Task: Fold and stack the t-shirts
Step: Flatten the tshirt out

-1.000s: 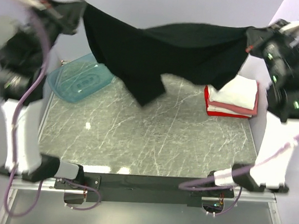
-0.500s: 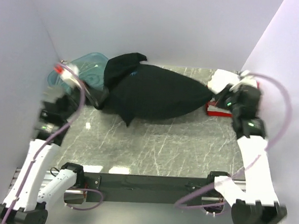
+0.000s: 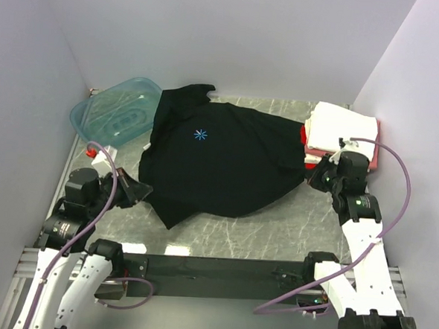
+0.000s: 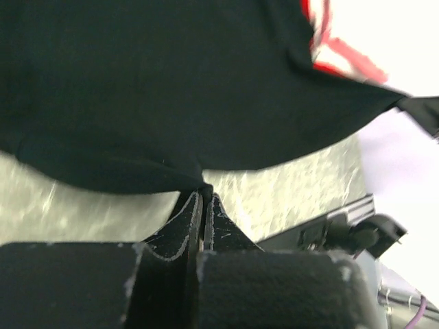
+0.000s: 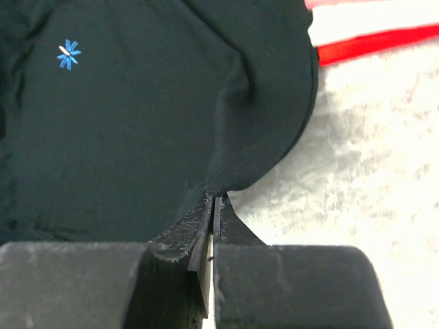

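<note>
Where the grey, white-veined stone-pattern bench (image 3: pixel 290 221) fills the middle of the top view, the holdings are these.

1. Large black cloth t-shirt (image 3: pixel 234 165): spread nearly flat over the bench at centre frame, front up. It has a small blue starburst mark (image 3: pixel 200 135) on the chest, toward the upper left. The collar end points to the upper left, just beside the tub. The right edge reaches the left side of the stack.

2. Stack, upper right of the frame: a folded white t-shirt (image 3: pixel 342 127) lies on top, and a folded red t-shirt (image 3: pixel 375 140) shows at the edges beneath it.

3. Translucent teal plastic tub (image 3: pixel 114 113): upper left, on the bench against the wall.

4. Left hand (image 3: pixel 139 192): lower left, well above the bench. Its fingers are pressed together on the lower-left hem of the large black cloth t-shirt, and the wrist view shows cloth pinched at the fingertips.

5. Right hand (image 3: pixel 317 174): right of centre, just below the stack. Its fingers are clamped on the shirt's right edge, and a fold of black cloth rises from the pinch.
</note>
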You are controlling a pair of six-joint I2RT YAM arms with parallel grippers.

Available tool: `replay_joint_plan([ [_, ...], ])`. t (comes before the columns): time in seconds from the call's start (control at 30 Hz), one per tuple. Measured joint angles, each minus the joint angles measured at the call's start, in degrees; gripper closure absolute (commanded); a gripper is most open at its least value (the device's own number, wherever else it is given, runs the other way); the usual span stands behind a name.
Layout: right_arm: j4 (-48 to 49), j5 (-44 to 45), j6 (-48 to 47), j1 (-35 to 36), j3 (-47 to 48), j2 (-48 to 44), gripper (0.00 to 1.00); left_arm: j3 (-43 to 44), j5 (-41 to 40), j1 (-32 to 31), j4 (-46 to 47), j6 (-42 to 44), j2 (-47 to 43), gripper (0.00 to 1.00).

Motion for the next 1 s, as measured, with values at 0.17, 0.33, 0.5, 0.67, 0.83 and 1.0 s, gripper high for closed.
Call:
replay_joint_plan([
  [0.17, -1.75, 2.38, 1.46, 0.55, -2.97, -1.6, 1.0, -1.36, -0.07, 0.0, -7.76, 1.25, -2.03, 0.99],
  [0.33, -4.59, 5.4, 2.73, 1.84, -3.26, -3.98, 0.99, -1.6, -0.2, 0.0, -14.64, 2.08, -6.8, 0.99],
  [0.5, -7.3, 9.03, 3.8, 1.88, -2.32, -8.66, 0.91, -1.6, -0.33, -0.13, -19.32, 2.56, -8.55, 0.87],
  [0.67, -8.46, 12.02, 4.94, 1.88, -1.38, -10.71, 0.6, -1.6, 0.07, -0.87, -22.29, 2.99, -9.81, 0.36],
  [0.83, -8.87, 14.1, 5.49, 1.88, -1.18, -11.76, 0.4, 1.22, -0.85, -1.29, -25.92, 1.88, -11.56, 0.19],
  [1.0, -8.04, 12.13, 5.95, 2.8, -1.11, -12.13, 0.4, 3.04, -2.27, -1.29, -24.24, 1.75, -10.86, 0.2],
])
